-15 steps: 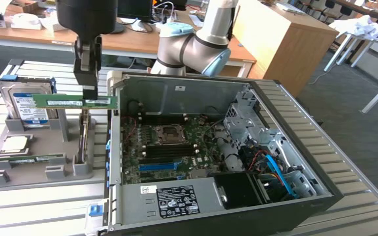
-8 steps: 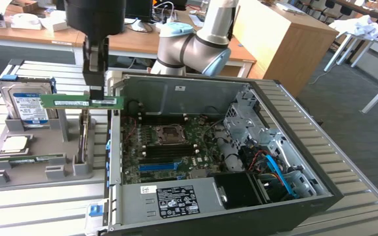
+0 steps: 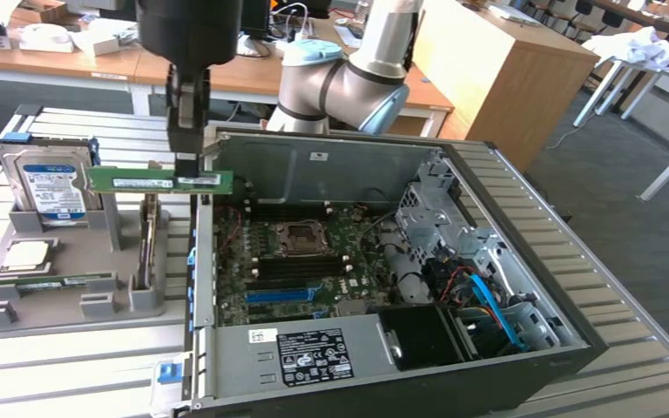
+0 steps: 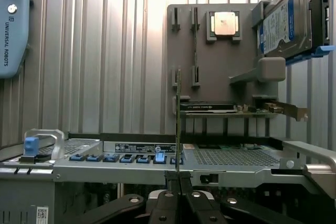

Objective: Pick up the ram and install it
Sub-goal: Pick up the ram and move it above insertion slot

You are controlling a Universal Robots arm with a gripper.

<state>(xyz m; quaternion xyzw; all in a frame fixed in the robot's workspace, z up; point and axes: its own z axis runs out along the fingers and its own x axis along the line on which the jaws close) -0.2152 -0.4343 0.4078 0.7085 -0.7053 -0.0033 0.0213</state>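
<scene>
The ram [image 3: 131, 179] is hanging in the air, its long edge lying level and its white label facing the camera, above the seam between the grey holder [image 3: 137, 300] on the exterior view's left and the open computer case [image 3: 311, 165] on the exterior view's right. The gripper [image 3: 188, 171] is coming down on it from above, and its fingers are standing almost fully closed, pinching the thin board from both faces somewhat nearer the end that is reaching over the case wall. In the wrist view the ram [image 4: 178, 124] is showing edge-on as a slim upright line rising from between the black fingers [image 4: 167, 195], with the case's upper rail and its row of blue tabs lying just beyond. On the holder a hard drive [image 3: 46, 187] is standing upright at the far end, a processor chip [image 3: 27, 254] is lying flat nearer the camera, and a second green stick [image 3: 62, 282] is lying in its cradle just beside the chip. Inside the case the motherboard [image 3: 347, 261] is lying exposed, with a blue slot [image 3: 279, 295] running along its near side, well apart from the held ram. Holder and case are both sitting on the slatted metal table [image 3: 67, 370].
</scene>
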